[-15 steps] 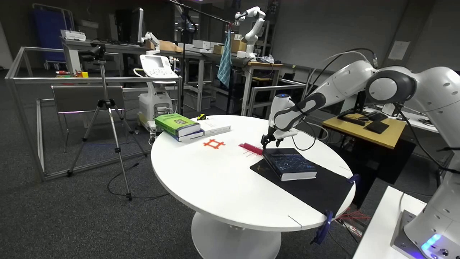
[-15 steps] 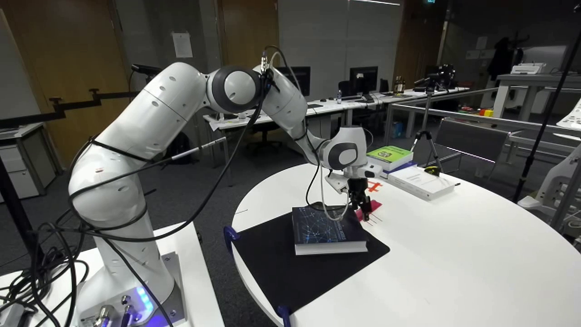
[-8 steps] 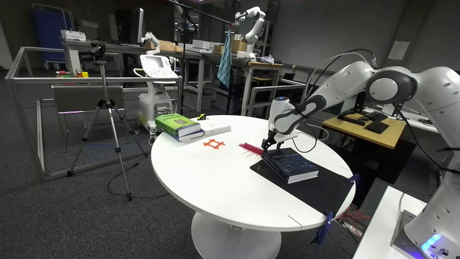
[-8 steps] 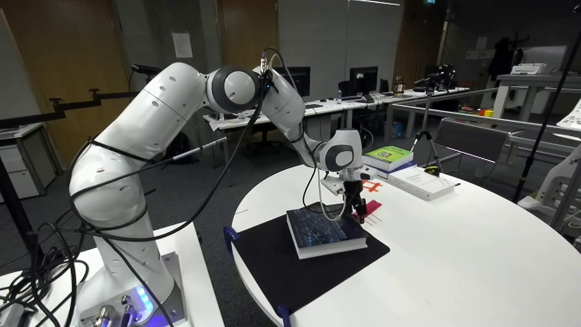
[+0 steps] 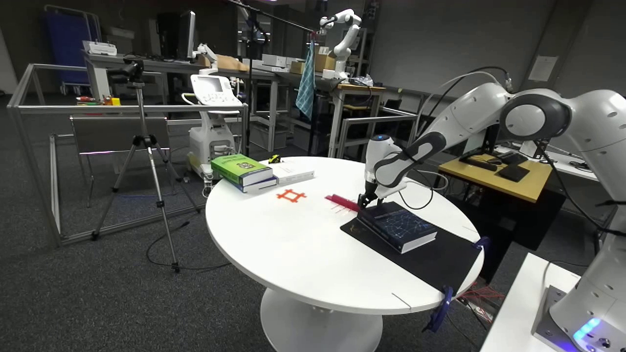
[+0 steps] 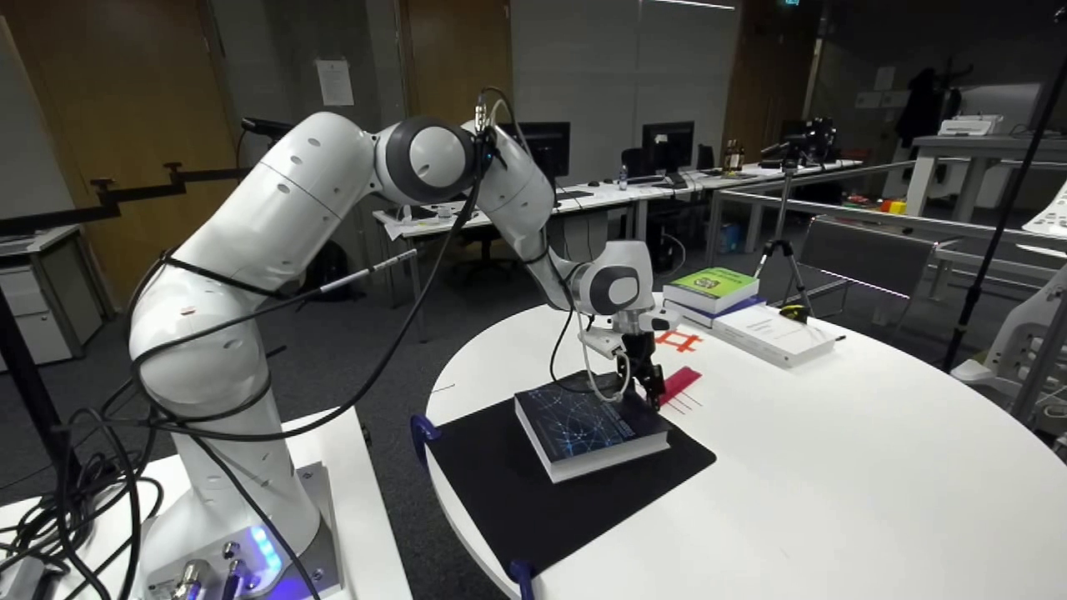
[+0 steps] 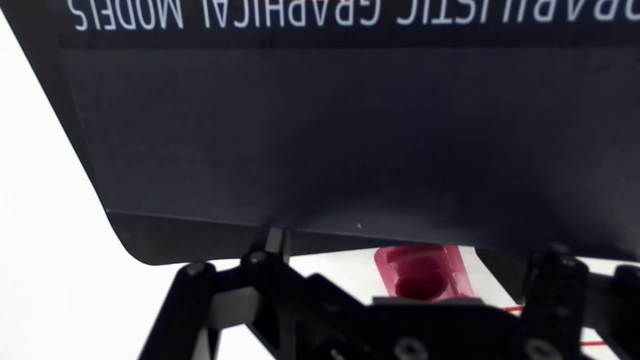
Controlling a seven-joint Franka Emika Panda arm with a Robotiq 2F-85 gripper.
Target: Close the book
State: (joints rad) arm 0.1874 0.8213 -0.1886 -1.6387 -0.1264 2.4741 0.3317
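The book (image 5: 398, 222) lies closed and flat on a black mat, in both exterior views (image 6: 579, 421). Its dark cover has a blue line pattern, and its white page edges face outward. In the wrist view the cover (image 7: 325, 135) fills the upper part, with the title upside down. My gripper (image 5: 370, 201) points down at the book's far edge, low over the table, also in an exterior view (image 6: 642, 393). In the wrist view its fingers (image 7: 414, 250) stand wide apart with nothing between them. The fingertips are partly hidden by the book's edge; I cannot tell whether they touch it.
The black mat (image 5: 440, 264) is clamped to the white round table (image 5: 293, 254). A red piece (image 5: 342, 201) lies beside the gripper. An orange frame (image 5: 291, 195), a green book (image 5: 242, 168) on a blue one and a white book (image 5: 292, 173) lie farther off.
The book has slid and turned on the mat, its near end swinging toward the robot base side. The gripper has moved slightly down and toward the robot base with it.
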